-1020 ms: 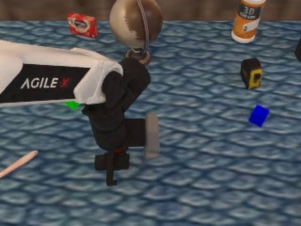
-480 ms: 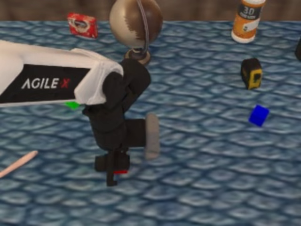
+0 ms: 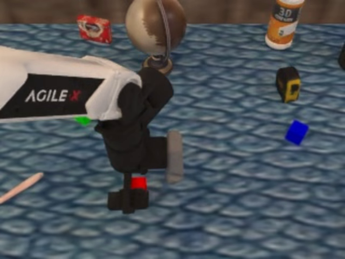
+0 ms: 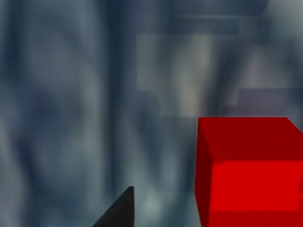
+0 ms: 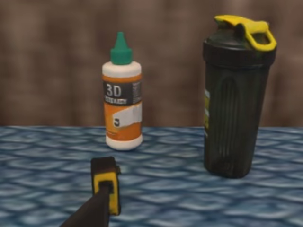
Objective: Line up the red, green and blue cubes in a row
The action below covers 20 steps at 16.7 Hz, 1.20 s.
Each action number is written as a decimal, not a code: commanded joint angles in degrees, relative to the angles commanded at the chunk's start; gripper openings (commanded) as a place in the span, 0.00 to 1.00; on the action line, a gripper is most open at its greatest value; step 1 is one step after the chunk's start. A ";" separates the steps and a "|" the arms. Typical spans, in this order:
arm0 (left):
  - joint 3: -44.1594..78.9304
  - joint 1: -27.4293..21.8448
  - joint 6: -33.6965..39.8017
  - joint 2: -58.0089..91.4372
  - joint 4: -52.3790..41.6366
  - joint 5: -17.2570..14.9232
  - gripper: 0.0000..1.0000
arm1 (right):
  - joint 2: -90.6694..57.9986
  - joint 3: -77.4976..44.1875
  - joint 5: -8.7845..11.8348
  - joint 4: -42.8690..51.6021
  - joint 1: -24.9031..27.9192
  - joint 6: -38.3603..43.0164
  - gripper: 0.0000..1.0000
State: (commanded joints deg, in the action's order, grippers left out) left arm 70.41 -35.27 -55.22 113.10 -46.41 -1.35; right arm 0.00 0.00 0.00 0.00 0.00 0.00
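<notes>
Now left gripper (image 3: 128,200) low at table's centre-left, jaws apart, red cube (image 3: 138,183) just beside, unheld

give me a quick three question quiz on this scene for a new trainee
1. True or false: the blue cube sits beside the red cube.
2. Which cube is mostly hidden under the left arm? A) green B) blue
3. Fill in: the left pincer is next to the ____ cube.

Key
1. False: the blue cube lies alone toward the table's right, below the tape measure.
2. A: only a sliver of the green cube shows.
3. red
</notes>
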 joint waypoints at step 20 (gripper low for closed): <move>9.03 1.42 -0.07 -5.85 -14.84 0.03 1.00 | 0.00 0.00 0.00 0.00 0.00 0.00 1.00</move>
State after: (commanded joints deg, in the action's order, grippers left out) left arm 79.44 -33.84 -55.29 107.25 -61.25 -1.32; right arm 0.00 0.00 0.00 0.00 0.00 0.00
